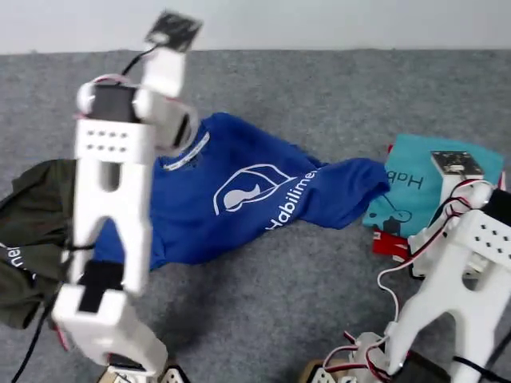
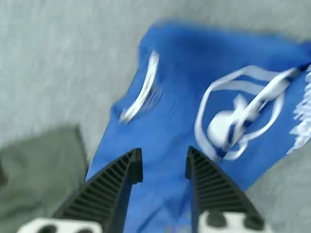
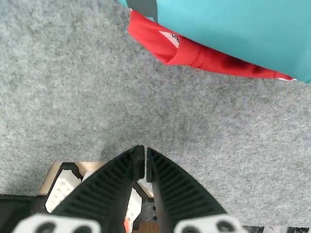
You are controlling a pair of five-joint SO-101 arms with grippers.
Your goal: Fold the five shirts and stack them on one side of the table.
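Note:
A blue shirt (image 1: 239,199) with a white logo lies spread and rumpled in the middle of the grey table. My left gripper (image 2: 163,162) hangs open above it, between the collar (image 2: 143,90) and the logo (image 2: 238,116), with nothing between its fingers. A dark green shirt (image 1: 36,215) lies crumpled at the left edge, also seen beside the blue shirt (image 2: 39,165). At the right, a folded teal shirt (image 1: 407,187) rests on a folded red shirt (image 1: 385,239). My right gripper (image 3: 145,151) is shut and empty over bare carpet just in front of the red shirt (image 3: 184,46).
Grey carpet (image 1: 319,104) covers the table, with bare room at the back and front middle. The left arm (image 1: 112,199) stands over the blue shirt's left part. The right arm (image 1: 463,247) and its cables sit at the front right, by the stack.

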